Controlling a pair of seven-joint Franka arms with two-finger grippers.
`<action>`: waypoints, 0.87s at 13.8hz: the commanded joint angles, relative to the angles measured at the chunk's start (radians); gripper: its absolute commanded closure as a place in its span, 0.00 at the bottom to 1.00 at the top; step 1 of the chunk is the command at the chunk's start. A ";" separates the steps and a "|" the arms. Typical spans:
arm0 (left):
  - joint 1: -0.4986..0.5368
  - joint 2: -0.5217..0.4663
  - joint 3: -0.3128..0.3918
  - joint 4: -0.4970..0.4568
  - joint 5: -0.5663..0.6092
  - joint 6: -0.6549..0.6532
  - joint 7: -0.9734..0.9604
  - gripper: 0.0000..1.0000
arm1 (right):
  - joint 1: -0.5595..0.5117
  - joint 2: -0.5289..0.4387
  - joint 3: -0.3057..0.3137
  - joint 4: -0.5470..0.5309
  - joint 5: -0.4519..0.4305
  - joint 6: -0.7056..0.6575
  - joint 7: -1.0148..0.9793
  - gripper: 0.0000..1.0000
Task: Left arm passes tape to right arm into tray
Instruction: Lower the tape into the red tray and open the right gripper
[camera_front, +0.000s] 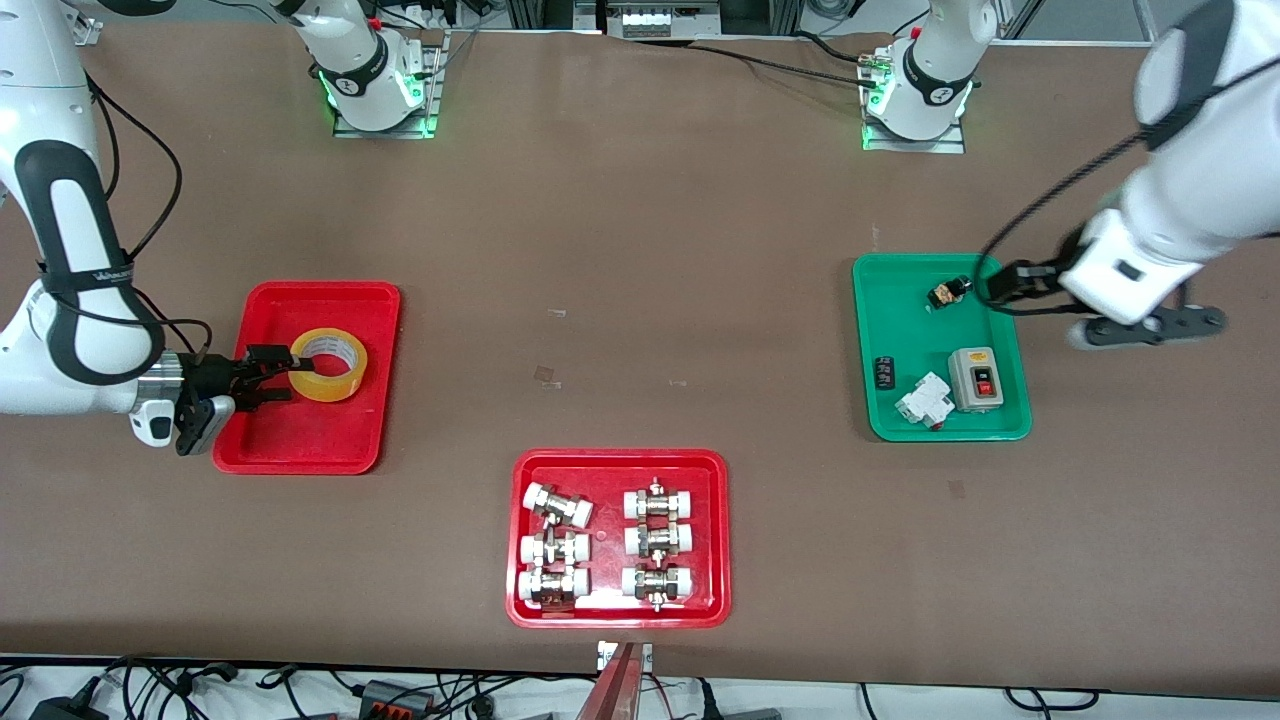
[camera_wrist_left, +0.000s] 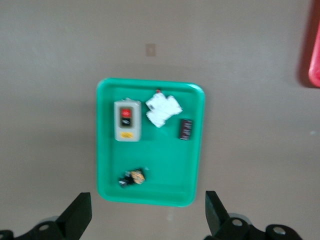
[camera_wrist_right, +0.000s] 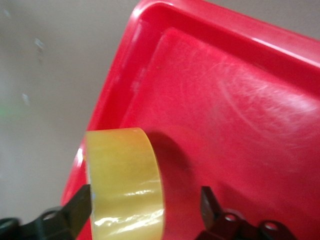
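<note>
The yellow tape (camera_front: 328, 365) lies in the plain red tray (camera_front: 310, 440) near the right arm's end of the table. My right gripper (camera_front: 275, 375) is low over that tray, right at the tape, with its fingers open. In the right wrist view the tape (camera_wrist_right: 125, 175) sits between the spread fingers of the right gripper (camera_wrist_right: 146, 195), close against one finger and clear of the other, on the tray floor (camera_wrist_right: 225, 100). My left gripper (camera_front: 1005, 285) is open and empty, up over the edge of the green tray (camera_front: 905, 330).
The green tray (camera_wrist_left: 160, 165) holds a grey switch box (camera_front: 975, 380), a white breaker (camera_front: 922, 402) and small parts. A second red tray (camera_front: 715, 540) with white-capped metal fittings sits nearest the front camera. The left gripper (camera_wrist_left: 148, 200) shows its fingers wide apart.
</note>
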 joint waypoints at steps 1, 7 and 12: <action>-0.058 -0.051 0.029 0.006 -0.005 -0.115 0.006 0.00 | 0.053 -0.108 0.003 -0.110 -0.093 0.107 -0.013 0.00; -0.052 -0.056 0.027 0.029 -0.014 -0.103 0.018 0.00 | 0.119 -0.312 0.001 -0.136 -0.289 0.092 0.230 0.00; -0.048 -0.060 0.033 0.033 -0.072 -0.118 0.021 0.00 | 0.223 -0.562 0.003 -0.137 -0.404 -0.130 0.712 0.00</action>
